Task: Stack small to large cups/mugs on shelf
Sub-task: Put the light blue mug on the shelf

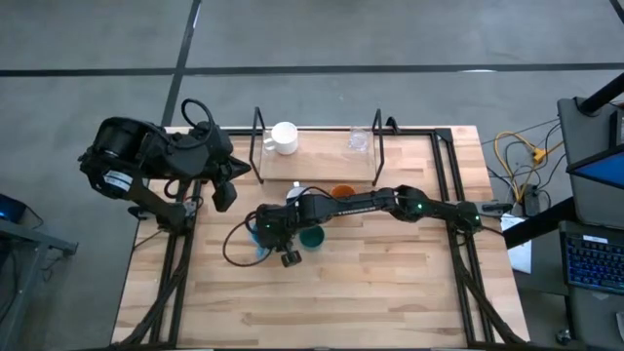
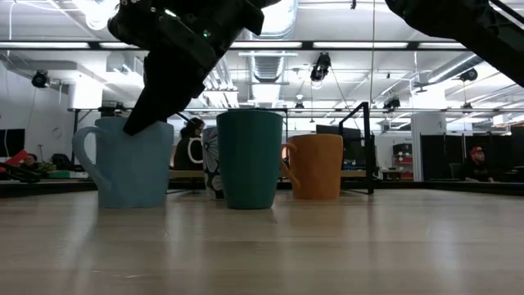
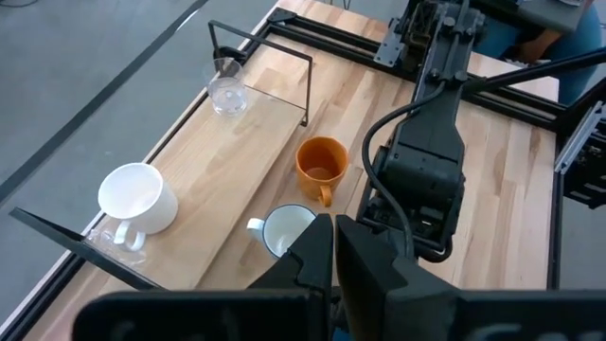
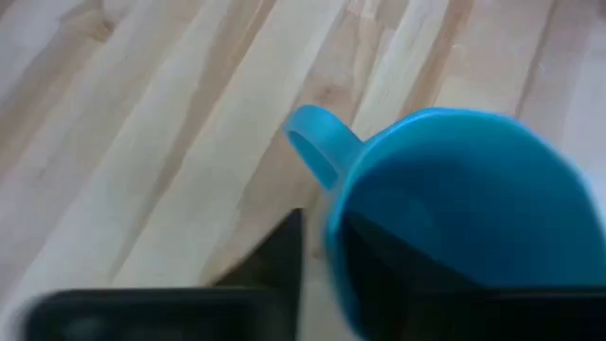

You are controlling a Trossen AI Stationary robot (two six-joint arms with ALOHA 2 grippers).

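High view, looking straight down: the right arm reaches leftward across the table, and the right gripper [image 1: 263, 232] sits over the light blue mug [image 1: 258, 237], on the near side of the shelf [image 1: 317, 166]. The teal-green mug [image 1: 312, 237] stands just right of it. On the shelf are a white mug [image 1: 284, 137] at the left end and a clear glass [image 1: 358, 142] at the right. The left gripper [image 1: 225, 193] waits near the table's left edge, farther from the blue mug than the right one.

Low view: a dark finger dips inside the blue mug's rim, with the handle pointing left, away from the teal-green and orange mugs [image 2: 316, 166].

Left wrist view: it shows a whitish mug [image 3: 284, 230] beside the orange one, and the left fingers pressed together, empty.

Right wrist view: one finger is inside the mug wall, one outside, straddling the rim; whether they grip yet, I cannot tell.
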